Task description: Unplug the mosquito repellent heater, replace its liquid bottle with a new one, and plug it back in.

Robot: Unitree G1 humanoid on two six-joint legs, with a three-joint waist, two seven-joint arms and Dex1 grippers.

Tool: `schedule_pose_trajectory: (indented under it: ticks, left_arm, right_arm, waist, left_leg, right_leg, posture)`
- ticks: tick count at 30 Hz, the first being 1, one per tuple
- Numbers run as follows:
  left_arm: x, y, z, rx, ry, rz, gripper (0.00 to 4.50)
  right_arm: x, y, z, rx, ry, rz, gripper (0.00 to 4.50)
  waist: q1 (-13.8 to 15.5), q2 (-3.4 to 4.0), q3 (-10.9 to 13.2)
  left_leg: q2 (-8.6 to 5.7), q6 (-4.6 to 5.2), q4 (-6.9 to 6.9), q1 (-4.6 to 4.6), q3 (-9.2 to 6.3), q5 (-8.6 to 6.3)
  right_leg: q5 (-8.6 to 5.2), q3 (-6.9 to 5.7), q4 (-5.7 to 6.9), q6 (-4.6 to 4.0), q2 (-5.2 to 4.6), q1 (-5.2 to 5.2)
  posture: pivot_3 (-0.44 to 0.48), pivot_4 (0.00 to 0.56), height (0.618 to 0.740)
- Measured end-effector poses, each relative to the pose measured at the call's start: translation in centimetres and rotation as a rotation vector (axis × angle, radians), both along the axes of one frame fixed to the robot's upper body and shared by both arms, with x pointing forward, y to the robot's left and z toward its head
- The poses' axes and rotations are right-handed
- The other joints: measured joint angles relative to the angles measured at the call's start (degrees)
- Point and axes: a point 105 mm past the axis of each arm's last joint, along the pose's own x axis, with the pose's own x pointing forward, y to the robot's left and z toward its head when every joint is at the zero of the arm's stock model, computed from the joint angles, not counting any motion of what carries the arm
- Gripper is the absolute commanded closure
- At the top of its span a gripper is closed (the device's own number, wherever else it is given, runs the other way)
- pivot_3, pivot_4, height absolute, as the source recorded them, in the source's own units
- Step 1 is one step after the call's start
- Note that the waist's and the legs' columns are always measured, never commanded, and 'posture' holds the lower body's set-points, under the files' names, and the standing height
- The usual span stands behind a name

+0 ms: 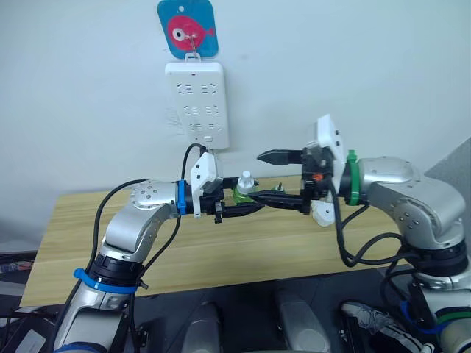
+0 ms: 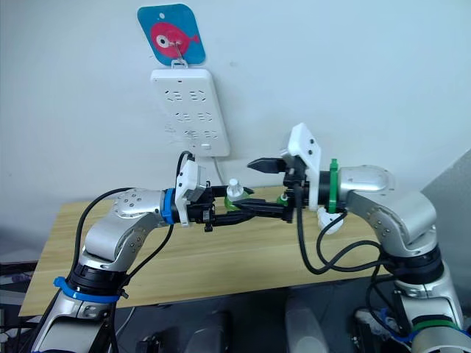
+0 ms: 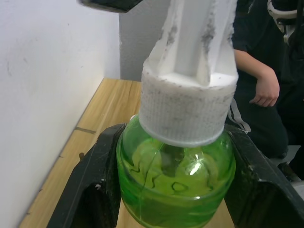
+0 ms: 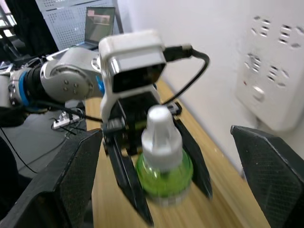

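Left tool clamps the green liquid bottle above the bench.
Right tool open, fingers either side of the bottle, not touching; left wrist view adds a seated person; wall power strip behind.

- Wall: plain white, evenly lit.
- Power strip: white, mounted upright on wall.
- Fish tag: blue, hung above strip.
- Worktop: light wood, set against wall.
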Motion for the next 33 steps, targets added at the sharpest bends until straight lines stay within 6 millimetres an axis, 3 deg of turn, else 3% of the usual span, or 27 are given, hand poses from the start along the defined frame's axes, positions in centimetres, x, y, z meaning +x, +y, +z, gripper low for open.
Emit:
schedule_pose_trajectory:
  ticks: [2, 4, 14, 20, 28, 31, 33]
  left_arm:
    - [0.0, 0.0, 0.0, 0.001, 0.000, 0.000, 2.16]
    - [0.0, 0.0, 0.0, 0.002, 0.000, 0.000, 2.16]
    - [-0.2, 0.1, -0.6, 0.015, 0.013, -0.004, 2.16]
    - [-0.1, 0.3, -0.5, 0.016, 0.000, 0.001, 2.16]
    - [-0.3, 0.7, -1.5, 0.046, 0.019, 0.009, 2.16]
    - [-0.1, 2.6, -3.4, 0.107, 0.066, 0.070, 2.16]
    - [-0.2, 3.7, -4.3, 0.145, 0.088, 0.101, 2.16]
  right_arm:
    - [0.1, 0.3, -0.2, -0.008, 0.006, 0.004, 0.00]
    - [0.1, 0.5, -0.4, -0.014, 0.018, 0.014, 0.57]
    - [0.3, 0.9, -0.7, -0.025, 0.002, 0.041, 4.18]
    - [0.3, 1.1, 0.2, -0.007, -0.026, 0.052, 4.21]
    - [0.6, -0.7, 3.9, 0.081, -0.090, 0.004, 4.21]
    - [1.2, -3.0, 1.7, 0.018, -0.096, -0.119, 4.21]
    - [2.0, -4.2, -1.8, -0.013, -0.066, -0.233, 4.21]
  waist:
    - [0.1, 0.00, 0.0]
    - [0.1, 0.00, 0.0]
    - [-0.1, 0.02, 0.0]
    - [-0.1, 0.02, 0.0]
    - [-0.1, 0.02, 0.0]
    - [0.1, 0.00, -0.1]
    - [0.2, 0.00, -0.1]
  left_leg:
    - [-0.04, 0.00, 0.01, -0.02, 0.00, 0.00]
    - [-0.04, 0.00, 0.00, -0.02, 0.00, 0.00]
    - [-0.01, 0.00, 0.00, -0.01, 0.00, 0.00]
    - [-0.01, 0.00, 0.00, -0.01, 0.00, 0.00]
    - [-0.01, 0.01, -0.01, -0.01, -0.01, -0.01]
    - [-0.01, 0.03, -0.05, -0.01, -0.02, -0.02]
    - [-0.01, 0.05, -0.06, -0.02, 0.01, -0.03]
  right_leg:
    - [0.00, -0.01, -0.02, 0.00, -0.04, 0.00]
    - [0.00, 0.00, -0.03, 0.00, -0.04, 0.00]
    - [0.00, -0.01, -0.01, 0.00, -0.01, -0.01]
    - [0.00, -0.01, -0.01, 0.00, -0.01, -0.01]
    - [0.00, -0.01, -0.01, 0.00, -0.01, -0.01]
    - [0.00, -0.03, -0.05, 0.00, -0.01, 0.00]
    - [0.00, 0.00, -0.04, 0.00, -0.01, -0.02]
  posture:
    - [-0.146, 0.169, 0.725]
    - [-0.143, 0.169, 0.725]
    - [-0.140, 0.167, 0.725]
    - [-0.146, 0.170, 0.725]
    - [-0.144, 0.183, 0.725]
    - [-0.134, 0.199, 0.725]
    - [-0.124, 0.213, 0.725]
